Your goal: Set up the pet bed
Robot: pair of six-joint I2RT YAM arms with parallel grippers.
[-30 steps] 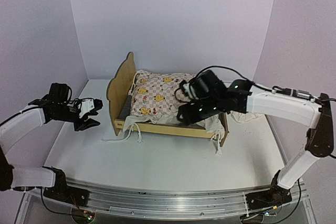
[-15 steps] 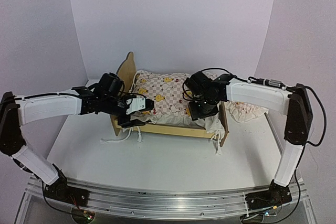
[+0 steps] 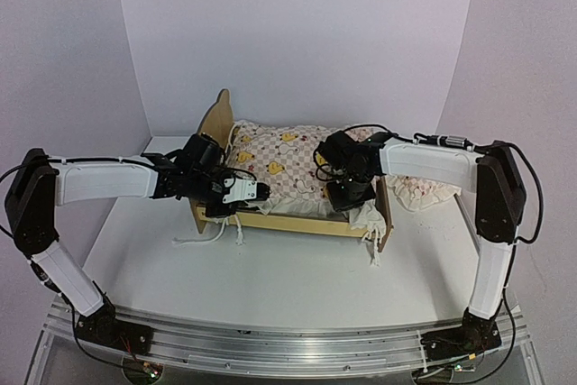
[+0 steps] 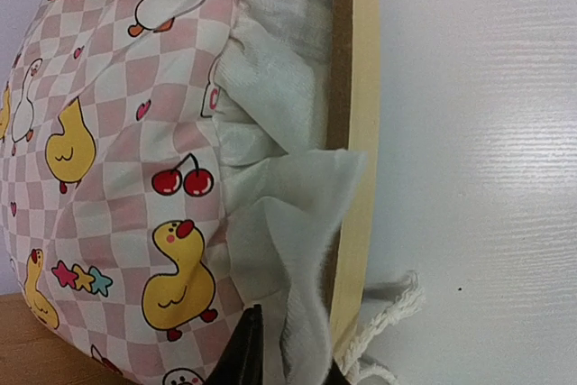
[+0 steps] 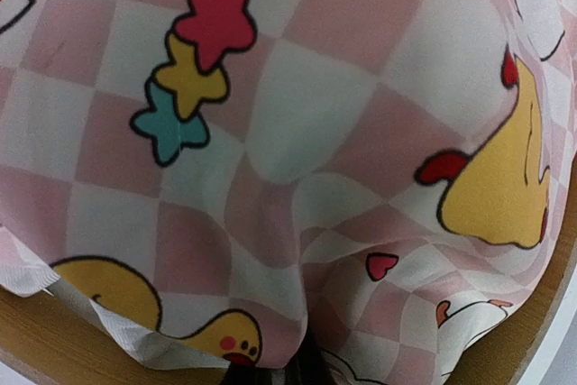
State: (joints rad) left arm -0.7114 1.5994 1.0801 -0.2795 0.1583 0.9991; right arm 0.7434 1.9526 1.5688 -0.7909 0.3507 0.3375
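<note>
Light-wood and bear-eared at the headboard point(image 3: 206, 140), the pet bed point(image 3: 288, 220) sits mid-tabletop point(image 3: 270, 281) with one long side towards you, and the pink checked duck quilt point(image 3: 284, 161) lies heaped across it. Your left gripper point(image 3: 255, 194) is at the near corner by the headboard. Its jaws are drawn almost together on the quilt's cream ruffle point(image 4: 288, 223), which lies bunched inside the side rail point(image 4: 356, 114). Your right gripper point(image 3: 347, 194) is at the foot end with jaws likewise nearly closed, and the checked cloth puckers into them, so it looks pinched. The step in hand seems to be spreading the quilt. Lift only a little, draw both ends apart evenly until the cloth goes taut, then lower the ruffle inside the rail rather than over it. Pull gently, because the frame is probably light and may slide. What looks like the matching pillow point(image 3: 419, 188) lies on the tabletop beyond the footboard.
</note>
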